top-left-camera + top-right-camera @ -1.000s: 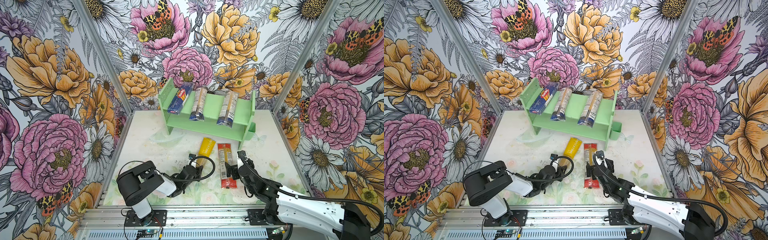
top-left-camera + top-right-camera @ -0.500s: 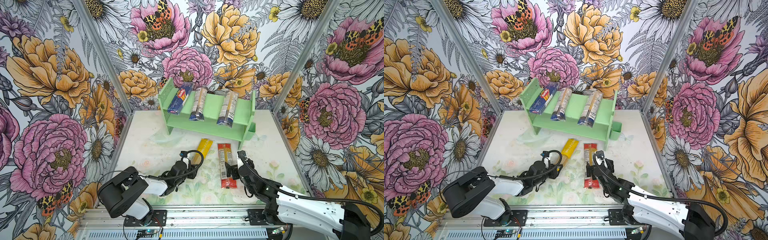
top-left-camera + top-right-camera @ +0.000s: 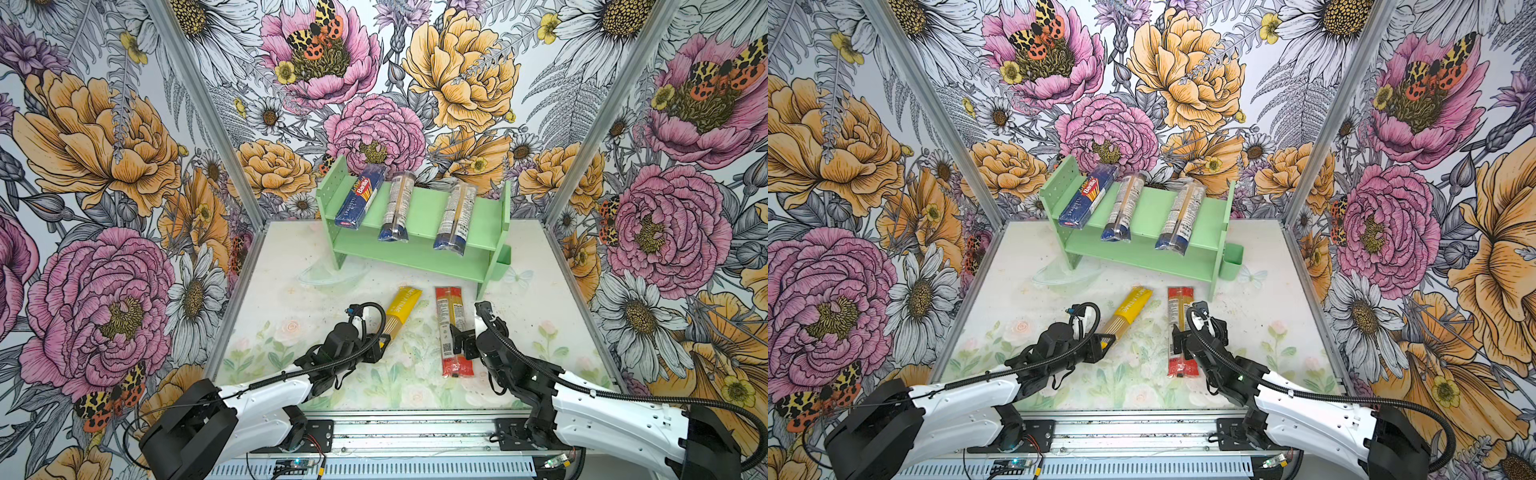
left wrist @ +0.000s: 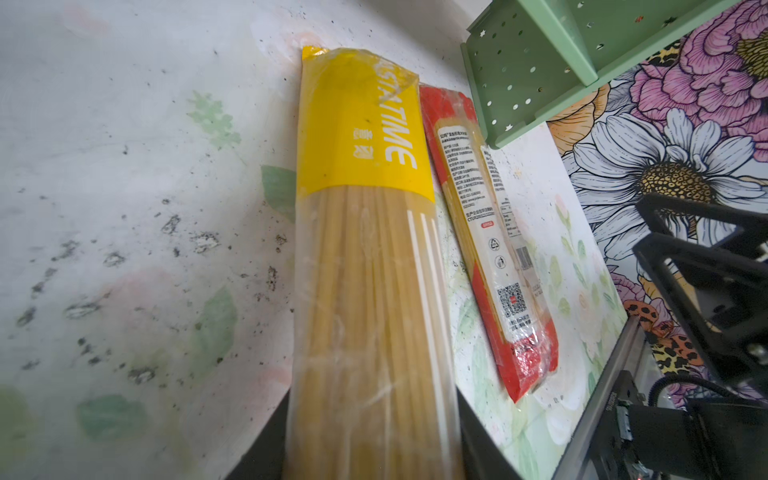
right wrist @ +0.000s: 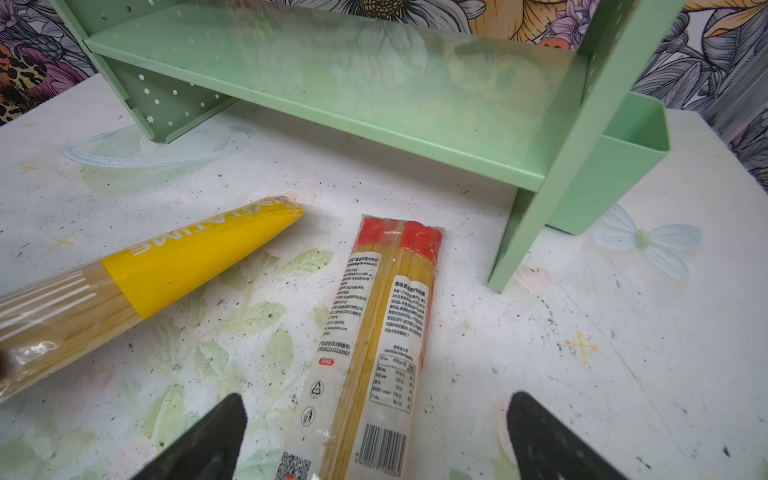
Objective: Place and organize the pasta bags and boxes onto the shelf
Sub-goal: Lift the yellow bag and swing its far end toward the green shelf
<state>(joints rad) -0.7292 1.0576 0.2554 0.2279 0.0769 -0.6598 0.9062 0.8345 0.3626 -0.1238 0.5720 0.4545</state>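
The left gripper (image 4: 374, 451) clamps the near end of the yellow bag (image 4: 361, 166) lettered "TATIME"; the right gripper (image 5: 378, 405) gapes astride the red-ended bag (image 5: 384, 311).

My left gripper (image 3: 379, 344) hides the near end of the long yellow-banded clear plastic spaghetti bag (image 3: 402, 309) in both top views, while the red-ended clear plastic spaghetti bag (image 5: 374, 332) runs off the right wrist picture's edge.

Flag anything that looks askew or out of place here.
The dark blue box and two navy-ended bags lie front-to-back on the top tier of the shelf, near ends overhanging its front edge; the box is angled. The red-ended bag is on the table, the yellow one skewed in my left gripper.
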